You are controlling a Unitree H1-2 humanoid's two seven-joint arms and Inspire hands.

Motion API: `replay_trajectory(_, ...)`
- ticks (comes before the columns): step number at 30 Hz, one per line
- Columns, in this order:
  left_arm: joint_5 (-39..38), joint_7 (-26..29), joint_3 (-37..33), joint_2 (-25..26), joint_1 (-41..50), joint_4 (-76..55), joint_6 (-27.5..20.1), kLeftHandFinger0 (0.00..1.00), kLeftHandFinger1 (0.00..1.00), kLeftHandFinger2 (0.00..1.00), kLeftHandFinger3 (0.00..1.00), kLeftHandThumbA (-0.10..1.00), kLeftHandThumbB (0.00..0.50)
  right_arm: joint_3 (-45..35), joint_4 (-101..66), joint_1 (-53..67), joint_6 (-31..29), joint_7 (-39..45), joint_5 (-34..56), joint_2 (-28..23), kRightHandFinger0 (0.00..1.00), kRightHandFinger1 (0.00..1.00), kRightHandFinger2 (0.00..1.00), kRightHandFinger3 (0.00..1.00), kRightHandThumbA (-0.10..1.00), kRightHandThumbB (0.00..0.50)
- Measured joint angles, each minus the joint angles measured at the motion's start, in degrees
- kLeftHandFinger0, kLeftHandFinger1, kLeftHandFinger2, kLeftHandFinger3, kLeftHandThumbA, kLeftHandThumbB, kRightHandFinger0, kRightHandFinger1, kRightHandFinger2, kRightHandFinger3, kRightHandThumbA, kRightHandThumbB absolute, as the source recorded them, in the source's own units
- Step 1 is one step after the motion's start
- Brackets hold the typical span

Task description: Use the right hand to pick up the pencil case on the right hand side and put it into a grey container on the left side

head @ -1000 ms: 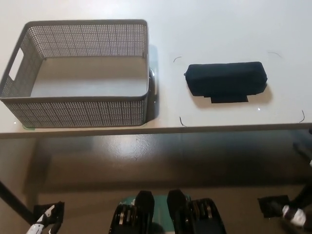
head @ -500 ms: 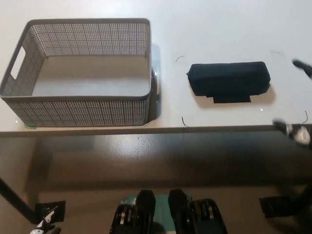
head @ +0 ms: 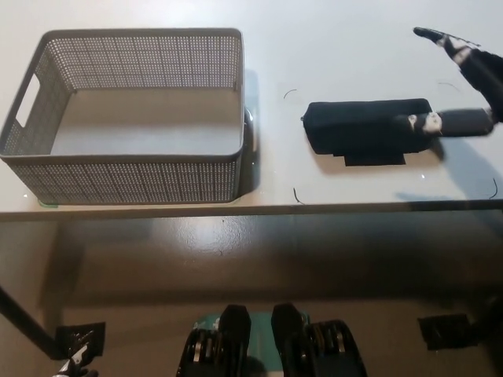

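While my right hand [head: 460,86] is spreading unclenched over the pencil case [head: 365,127] (nothing gripped), I'm judging this the reach. Next I'm needing a firm close, then the grey container [head: 126,161].

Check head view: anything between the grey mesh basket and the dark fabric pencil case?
Bare white table between grey mesh basket and dark fabric pencil case, only thin dark corner marks.

I see a pale table [head: 354,31] with thin dark corner marks [head: 295,195] drawn on it, and brown floor [head: 236,259] below its edge.
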Motion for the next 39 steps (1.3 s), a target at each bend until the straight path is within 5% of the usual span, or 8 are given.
replay_trajectory(19,0.0,-0.8,-0.2,-0.2,-0.5,0.0,0.0,1.0,1.0,1.0,1.0,1.0,0.403,16.0,32.9,-20.1,0.5,2.6,-10.8,1.3,1.0,1.0,1.0,1.0,0.9,0.5)
replay_trajectory(39,0.5,-1.3,-0.4,-0.2,-1.8,-0.1,-0.1,1.0,1.0,1.0,1.0,1.0,0.395,21.8,46.7,-25.5,-2.6,2.7,-15.8,7.7,1.0,1.0,1.0,1.0,0.85,0.5)
